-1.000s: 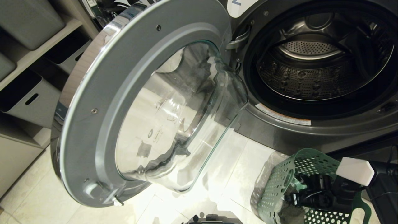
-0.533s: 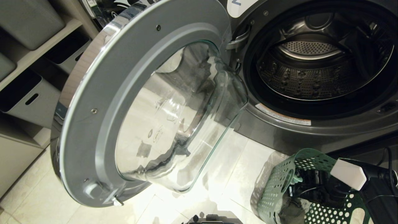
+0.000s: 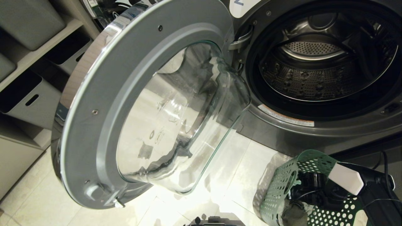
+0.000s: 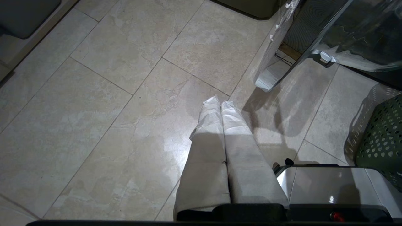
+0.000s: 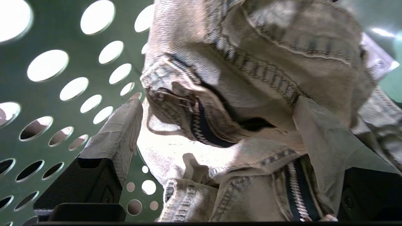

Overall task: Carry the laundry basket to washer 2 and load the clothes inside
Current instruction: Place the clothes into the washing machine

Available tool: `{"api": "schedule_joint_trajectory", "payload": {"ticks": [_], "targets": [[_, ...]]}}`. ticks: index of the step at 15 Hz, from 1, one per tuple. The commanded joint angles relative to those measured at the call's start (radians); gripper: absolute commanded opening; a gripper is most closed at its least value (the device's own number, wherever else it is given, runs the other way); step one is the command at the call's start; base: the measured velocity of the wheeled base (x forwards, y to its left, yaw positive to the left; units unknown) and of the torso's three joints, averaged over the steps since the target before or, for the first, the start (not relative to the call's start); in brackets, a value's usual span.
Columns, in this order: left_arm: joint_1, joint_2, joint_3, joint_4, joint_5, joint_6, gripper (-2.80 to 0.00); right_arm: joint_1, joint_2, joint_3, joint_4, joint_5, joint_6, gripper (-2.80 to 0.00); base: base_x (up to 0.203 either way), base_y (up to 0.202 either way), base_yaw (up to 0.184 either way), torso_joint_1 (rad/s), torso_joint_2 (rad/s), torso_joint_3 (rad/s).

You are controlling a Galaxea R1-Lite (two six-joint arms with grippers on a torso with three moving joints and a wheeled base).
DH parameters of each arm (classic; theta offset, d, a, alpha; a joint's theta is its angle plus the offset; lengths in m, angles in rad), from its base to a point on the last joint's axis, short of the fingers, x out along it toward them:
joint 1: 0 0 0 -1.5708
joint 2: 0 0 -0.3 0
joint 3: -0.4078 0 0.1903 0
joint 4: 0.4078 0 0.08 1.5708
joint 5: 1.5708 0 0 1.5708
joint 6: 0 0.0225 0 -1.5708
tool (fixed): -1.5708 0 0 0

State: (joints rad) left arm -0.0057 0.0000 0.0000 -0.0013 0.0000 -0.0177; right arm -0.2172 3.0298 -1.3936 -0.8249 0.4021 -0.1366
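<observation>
The green perforated laundry basket (image 3: 279, 191) stands on the floor in front of washer 2 (image 3: 317, 131), whose drum (image 3: 314, 75) is bare and whose door (image 3: 103, 103) is swung wide open. My right gripper (image 3: 303, 191) reaches down inside the basket. In the right wrist view it (image 5: 220, 131) is open, with one finger (image 5: 121, 128) by the basket wall (image 5: 47, 103) and the clothes (image 5: 257, 78), pale fabric with dark zippers, bunched between the fingers. A bit of the clothes (image 3: 292, 216) shows in the head view. My left gripper (image 4: 220, 102) hangs shut over the tiles, parked.
Shelves with grey storage bins (image 3: 28, 97) stand to the left of the open door. The glass door bowl (image 3: 182, 125) juts out over the floor between the shelves and the basket. My own base (image 4: 326, 185) sits close beside the basket (image 4: 383, 138).
My right arm has pushed further down and leftward into the basket. The washer, its door and the basket have kept still.
</observation>
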Motion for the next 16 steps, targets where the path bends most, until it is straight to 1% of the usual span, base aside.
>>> {"api": "schedule_joint_trajectory", "payload": {"ticks": [1,6,7,12,16], "targets": [[0.000,0.002,0.002,0.000,0.000,-0.001,-2.80,0.001,0.011,-0.010,-0.005,0.003,-0.001,0.00,0.000,0.000,0.000,0.000,0.00,0.000],[0.000,0.002,0.002,0.000,0.000,-0.001,-2.80,0.001,0.028,-0.037,-0.006,0.003,-0.001,0.00,0.000,0.000,0.000,0.000,0.00,0.000],[0.000,0.002,0.002,0.000,0.000,-0.001,-2.80,0.002,0.031,-0.039,-0.004,0.001,0.001,-2.80,0.000,0.000,0.000,0.000,0.00,0.000],[0.000,0.002,0.002,0.000,0.001,-0.001,-2.80,0.002,0.031,-0.027,0.009,-0.005,0.011,-2.80,0.000,0.000,0.000,0.000,0.00,0.000],[0.000,0.002,0.002,0.000,0.000,0.001,-2.80,0.001,0.031,-0.024,0.021,-0.007,0.037,-2.80,0.000,0.000,0.000,0.000,0.00,0.000]]}}
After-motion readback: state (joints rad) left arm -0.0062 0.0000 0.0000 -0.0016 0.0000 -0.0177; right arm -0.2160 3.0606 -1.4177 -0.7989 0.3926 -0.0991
